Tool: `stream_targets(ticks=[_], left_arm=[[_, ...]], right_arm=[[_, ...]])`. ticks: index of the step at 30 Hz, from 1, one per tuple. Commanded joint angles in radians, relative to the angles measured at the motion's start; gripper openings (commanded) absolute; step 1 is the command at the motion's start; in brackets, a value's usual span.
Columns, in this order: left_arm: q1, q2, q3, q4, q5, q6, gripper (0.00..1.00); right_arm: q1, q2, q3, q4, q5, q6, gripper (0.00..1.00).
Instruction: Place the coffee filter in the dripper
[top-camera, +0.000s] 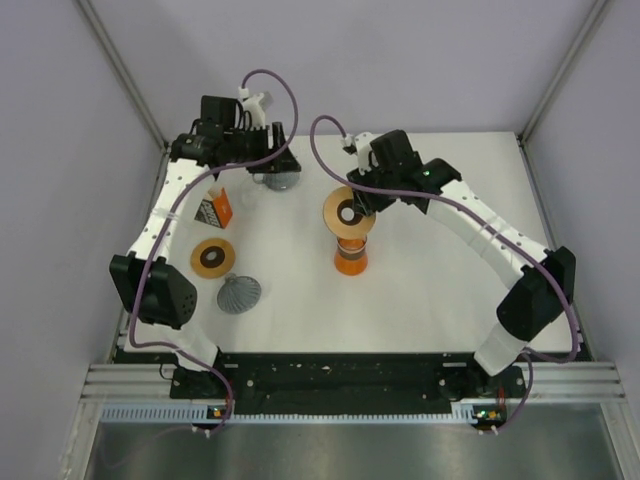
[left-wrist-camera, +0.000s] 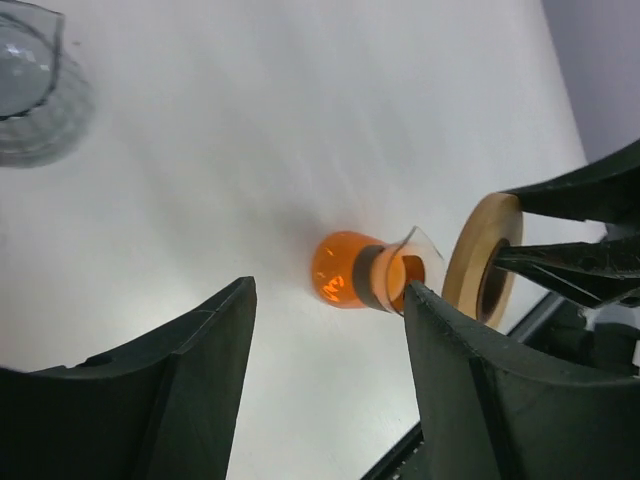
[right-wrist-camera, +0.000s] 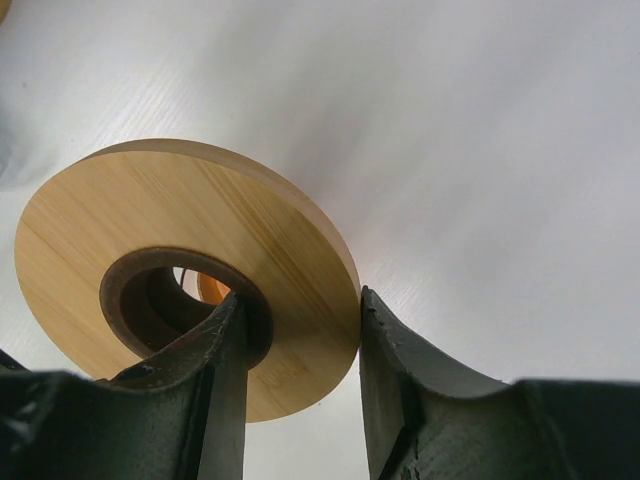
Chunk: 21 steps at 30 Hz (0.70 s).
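My right gripper (top-camera: 362, 203) is shut on a wooden ring (top-camera: 350, 212), held just above the mouth of an orange carafe (top-camera: 350, 257). In the right wrist view one finger passes through the hole of the wooden ring (right-wrist-camera: 190, 215) and the other presses its outer rim. A glass jug stands at the back left, beside my left gripper (top-camera: 262, 168). In the left wrist view that gripper (left-wrist-camera: 328, 292) is open and holds nothing; the glass jug (left-wrist-camera: 30, 95) is at the top left. A grey pleated cone (top-camera: 239, 293), perhaps the coffee filter, lies near the left arm.
A second wooden ring (top-camera: 213, 257) lies flat on the table left of the carafe. A small orange box (top-camera: 215, 208) stands behind it. From the left wrist, the carafe (left-wrist-camera: 350, 270) and the held ring (left-wrist-camera: 480, 255) show ahead.
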Motion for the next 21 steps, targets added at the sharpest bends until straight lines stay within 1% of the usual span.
stream_targets(ticks=[1, 3, 11, 15, 18, 20, 21], left_arm=[[0.034, -0.078, 0.021, -0.009, -0.122, 0.083, 0.66], [0.040, -0.087, 0.009, -0.008, -0.114, 0.090, 0.66], [0.053, -0.092, 0.000, -0.005, -0.124, 0.106, 0.66], [0.054, -0.088, 0.000, -0.009, -0.110, 0.107, 0.66], [0.054, -0.085, -0.002, -0.009, -0.108, 0.110, 0.66], [0.054, -0.084, 0.000, -0.011, -0.107, 0.113, 0.66], [0.054, -0.084, 0.000, -0.009, -0.107, 0.113, 0.66]], right_arm=[[0.000, 0.076, 0.114, -0.179, 0.003, 0.001, 0.00], [0.001, 0.104, 0.132, -0.198, -0.010, -0.004, 0.00], [0.035, 0.201, 0.183, -0.242, 0.052, -0.028, 0.00], [0.036, 0.222, 0.198, -0.256, 0.055, -0.033, 0.00], [0.038, 0.232, 0.201, -0.256, 0.055, -0.036, 0.09], [0.038, 0.238, 0.206, -0.259, 0.055, -0.039, 0.18], [0.038, 0.244, 0.209, -0.261, 0.053, -0.039, 0.25]])
